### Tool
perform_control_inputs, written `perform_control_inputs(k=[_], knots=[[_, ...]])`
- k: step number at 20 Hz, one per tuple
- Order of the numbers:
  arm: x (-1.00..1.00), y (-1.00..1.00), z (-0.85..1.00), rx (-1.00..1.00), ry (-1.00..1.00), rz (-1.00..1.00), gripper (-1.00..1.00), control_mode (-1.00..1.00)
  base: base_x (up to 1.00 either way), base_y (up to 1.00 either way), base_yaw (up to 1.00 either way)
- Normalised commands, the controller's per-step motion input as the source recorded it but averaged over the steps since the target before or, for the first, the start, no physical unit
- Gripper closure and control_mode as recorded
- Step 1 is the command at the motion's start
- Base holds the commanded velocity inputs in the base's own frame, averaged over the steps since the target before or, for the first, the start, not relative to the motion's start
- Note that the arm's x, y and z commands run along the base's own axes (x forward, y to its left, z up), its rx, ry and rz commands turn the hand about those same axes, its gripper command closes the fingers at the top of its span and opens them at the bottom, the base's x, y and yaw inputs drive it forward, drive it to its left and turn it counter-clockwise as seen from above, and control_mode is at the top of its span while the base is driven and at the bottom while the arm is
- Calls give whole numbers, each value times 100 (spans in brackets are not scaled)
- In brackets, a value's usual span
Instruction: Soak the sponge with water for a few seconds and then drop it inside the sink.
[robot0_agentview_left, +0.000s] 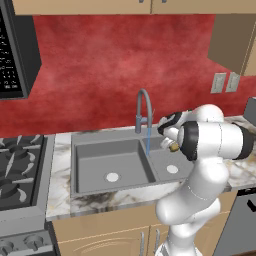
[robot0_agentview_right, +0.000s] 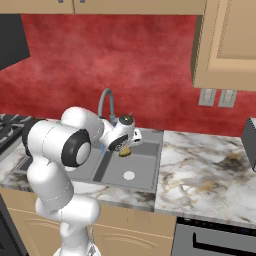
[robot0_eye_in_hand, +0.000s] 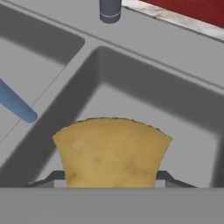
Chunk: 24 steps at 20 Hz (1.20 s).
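The yellow-tan sponge (robot0_eye_in_hand: 111, 151) sits between my gripper's (robot0_eye_in_hand: 111, 180) two fingers, which are shut on its sides. The gripper (robot0_agentview_left: 171, 142) (robot0_agentview_right: 123, 145) holds the sponge (robot0_agentview_left: 174, 146) (robot0_agentview_right: 125, 150) above the right basin of the grey double sink (robot0_agentview_left: 90, 167) (robot0_agentview_right: 145, 167), a little to the right of the centre divider. A thin blue stream of water (robot0_agentview_left: 148, 141) (robot0_eye_in_hand: 15, 103) falls from the arched faucet (robot0_agentview_left: 143, 107) (robot0_agentview_right: 106, 104) just left of the sponge, apart from it. The stream lands near the divider on the left-basin side.
A gas stove (robot0_agentview_left: 20, 170) borders the sink's left counter, under a dark microwave (robot0_agentview_left: 12, 50). Marble counter (robot0_agentview_right: 200, 170) runs to the right, with a dark appliance (robot0_agentview_right: 250, 135) at its far end. Wall outlets (robot0_agentview_right: 217, 97) and an upper cabinet (robot0_agentview_right: 227, 40) are above.
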Motion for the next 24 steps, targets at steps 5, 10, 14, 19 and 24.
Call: perform_control_inputs(k=[5,10,14,19,24], knots=[[-10,-14,19,25,8,0,100,-100,0,0,0],[-25,-28,10,19,17,0,100,-100,0,0,0],[-3,-13,12,0,19,0,100,-100,0,0,0],[-1,-3,20,-8,17,-1,100,-100,0,0,0],[0,0,7,-11,16,-3,100,-100,0,0,0]])
